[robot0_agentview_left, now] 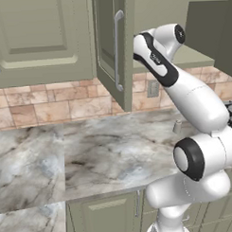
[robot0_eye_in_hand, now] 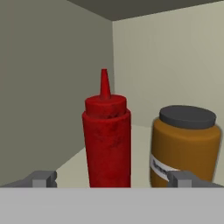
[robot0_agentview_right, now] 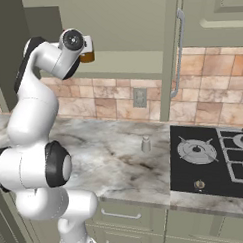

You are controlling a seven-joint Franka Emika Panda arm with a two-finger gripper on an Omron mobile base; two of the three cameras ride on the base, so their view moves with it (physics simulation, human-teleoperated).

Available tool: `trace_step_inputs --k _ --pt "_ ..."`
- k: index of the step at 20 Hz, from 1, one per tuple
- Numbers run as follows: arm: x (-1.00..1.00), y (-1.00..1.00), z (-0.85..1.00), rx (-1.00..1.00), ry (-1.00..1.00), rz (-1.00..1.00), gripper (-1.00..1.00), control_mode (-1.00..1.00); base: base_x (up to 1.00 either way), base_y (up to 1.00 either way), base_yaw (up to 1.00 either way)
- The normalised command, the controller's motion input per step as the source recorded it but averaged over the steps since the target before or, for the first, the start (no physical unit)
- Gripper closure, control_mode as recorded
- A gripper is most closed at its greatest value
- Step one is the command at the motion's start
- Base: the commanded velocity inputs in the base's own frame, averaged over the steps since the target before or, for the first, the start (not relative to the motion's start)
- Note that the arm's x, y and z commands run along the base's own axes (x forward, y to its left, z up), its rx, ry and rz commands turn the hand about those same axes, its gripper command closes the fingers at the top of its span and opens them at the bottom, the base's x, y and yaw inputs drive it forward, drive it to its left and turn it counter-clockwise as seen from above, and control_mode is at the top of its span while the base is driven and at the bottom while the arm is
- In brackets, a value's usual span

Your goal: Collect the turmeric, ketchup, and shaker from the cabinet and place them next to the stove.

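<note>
Ketchup (robot0_eye_in_hand: 107,140) front and centre in the hand view, standing upright on the floor of the open cabinet (robot0_agentview_left: 110,47), its pointed cap up. Just beside it sits the turmeric (robot0_eye_in_hand: 184,146), an orange-brown jar with a dark lid, also upright; the right base view catches a sliver of it past the wrist. The end effector (robot0_eye_in_hand: 113,178) is reaching into the cabinet with its fingers spread wide, one tip on either side of the red bottle, nothing pinched between them. Down on the marble tabletop (robot0_agentview_right: 109,149) the shaker (robot0_agentview_right: 145,144) stands alone, pale grey, near the left edge of the stove (robot0_agentview_right: 210,159) but not touching it. The cabinet door hangs open, silver bar handle facing out.
</note>
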Motion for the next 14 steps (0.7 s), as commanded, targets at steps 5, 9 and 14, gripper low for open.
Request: trace_step_inputs --k 5,9,14 --pt "0.06 0.02 0.00 0.00 0.00 0.00 -1.00 -1.00 0.00 0.00 0.00" --pt "0.00 0.07 0.00 0.00 0.00 0.00 -1.00 -1.00 0.00 0.00 0.00" --pt "0.03 0.07 0.00 0.00 0.00 0.00 -1.00 -1.00 0.00 0.00 0.00"
